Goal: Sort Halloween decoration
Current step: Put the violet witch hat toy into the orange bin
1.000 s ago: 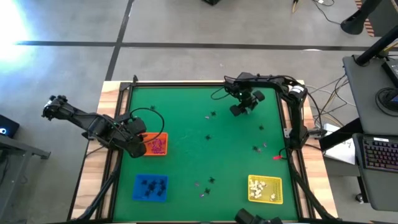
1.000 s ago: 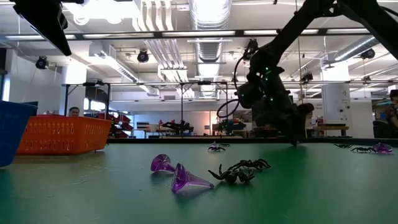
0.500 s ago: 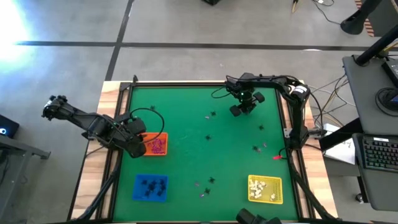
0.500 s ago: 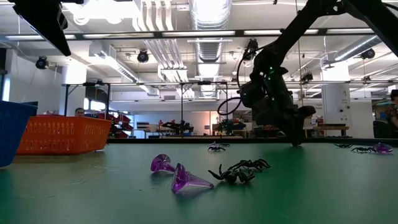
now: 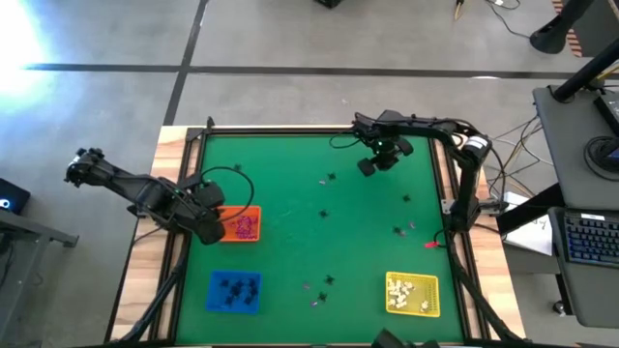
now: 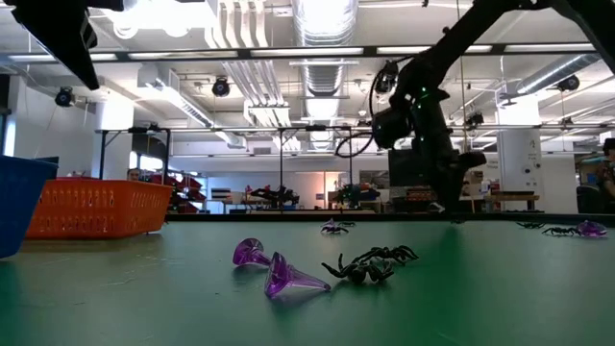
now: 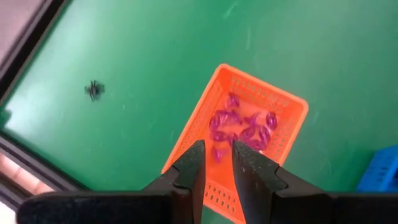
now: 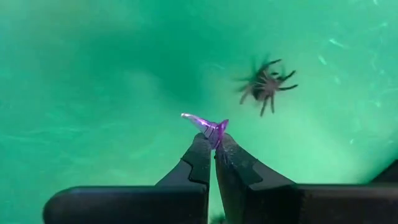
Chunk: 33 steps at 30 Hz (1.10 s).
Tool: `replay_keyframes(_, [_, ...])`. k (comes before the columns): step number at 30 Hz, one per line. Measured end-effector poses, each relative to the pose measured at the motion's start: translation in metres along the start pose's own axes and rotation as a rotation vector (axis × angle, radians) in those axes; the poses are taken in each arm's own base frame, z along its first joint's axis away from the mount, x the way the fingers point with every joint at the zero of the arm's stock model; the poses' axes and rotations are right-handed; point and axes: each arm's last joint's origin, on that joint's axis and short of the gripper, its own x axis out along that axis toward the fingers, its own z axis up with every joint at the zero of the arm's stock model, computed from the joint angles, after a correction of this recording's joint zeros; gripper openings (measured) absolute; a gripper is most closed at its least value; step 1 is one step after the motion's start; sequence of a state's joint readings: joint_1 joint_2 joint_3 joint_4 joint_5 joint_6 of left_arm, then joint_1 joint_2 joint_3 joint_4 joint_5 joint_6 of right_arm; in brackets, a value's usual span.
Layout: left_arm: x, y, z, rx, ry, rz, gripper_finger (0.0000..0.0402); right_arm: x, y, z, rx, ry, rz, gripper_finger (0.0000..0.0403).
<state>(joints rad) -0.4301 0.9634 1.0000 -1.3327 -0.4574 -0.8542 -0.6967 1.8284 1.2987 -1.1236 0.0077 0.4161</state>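
Orange tray (image 5: 244, 224) at the left edge holds purple trinkets; the left gripper (image 7: 216, 163) waits over it, fingers slightly parted and empty. Black spiders fill the blue tray (image 5: 235, 291), white pieces the yellow tray (image 5: 413, 295), and loose trinkets dot the mat between. Far right, the right gripper (image 8: 212, 149) pinches a purple cone (image 8: 204, 124) beside a spider (image 8: 265, 83). Picking looks done; next comes a carry left to the orange tray.

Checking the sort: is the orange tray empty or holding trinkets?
Holding trinkets: the orange tray has a cluster of purple trinkets inside.
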Motion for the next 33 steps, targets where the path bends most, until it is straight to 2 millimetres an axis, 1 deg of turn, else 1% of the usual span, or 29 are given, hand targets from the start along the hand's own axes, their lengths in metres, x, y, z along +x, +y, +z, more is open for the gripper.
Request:
replay_keyframes(4, [-0.003,0.004,-0.003,-0.005,0.020,-0.022,0.0054,-0.012,0.010,-0.008,0.010,-0.053,0.027,0.0008])
replay_keyframes(6, [-0.006,0.008,-0.004,-0.004,0.012,-0.032,0.0049,-0.018,0.018,-0.013,-0.001,-0.075,0.036,0.0008])
replay_keyframes(10, [-0.012,0.016,-0.007,-0.017,-0.010,-0.056,0.0043,-0.023,0.042,-0.026,-0.034,-0.115,0.060,0.0008])
replay_keyframes(16, [-0.019,0.025,-0.010,-0.039,-0.040,-0.091,0.0041,-0.035,0.086,-0.045,-0.067,-0.197,0.117,0.0008])
replay_keyframes(21, [-0.021,0.029,-0.013,-0.021,-0.050,-0.099,0.0041,-0.048,0.127,-0.062,-0.122,-0.296,0.253,0.0008])
replay_keyframes(25, [-0.022,0.030,-0.013,0.005,-0.055,-0.102,0.0041,-0.060,0.153,-0.071,-0.134,-0.390,0.375,0.0008])
replay_keyframes(28, [-0.022,0.030,-0.013,0.022,-0.056,-0.102,0.0041,-0.068,0.168,-0.075,-0.144,-0.456,0.470,0.0008])
replay_keyframes(33, [-0.022,0.030,-0.013,0.063,-0.063,-0.095,0.0041,-0.079,0.187,-0.081,-0.140,-0.534,0.605,0.0009])
